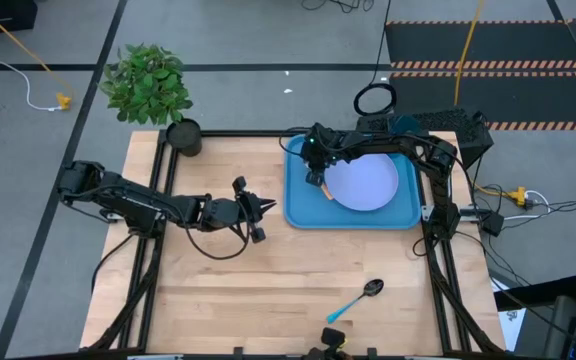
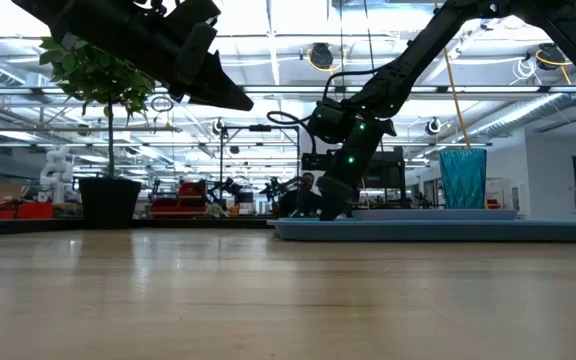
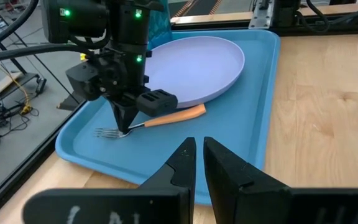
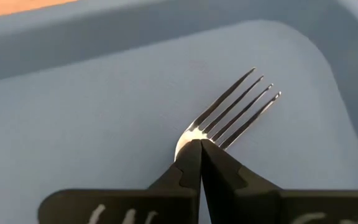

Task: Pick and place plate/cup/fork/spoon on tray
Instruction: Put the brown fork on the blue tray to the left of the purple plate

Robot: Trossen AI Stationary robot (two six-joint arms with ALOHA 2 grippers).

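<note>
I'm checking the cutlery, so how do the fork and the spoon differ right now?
The fork has an orange handle; the spoon has a light blue one. The fork lies on the tray beside the plate, pinched at its neck by the right gripper; the spoon lies untouched on the bare table. Both are slim and lie flat.

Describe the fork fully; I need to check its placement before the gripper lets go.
The fork is slim, with four shiny metal tines and an orange handle. It lies on the blue tray beside the lavender plate, its handle end against the plate's rim. The right gripper is shut on its neck, just behind the tines, which point away from the plate.
</note>
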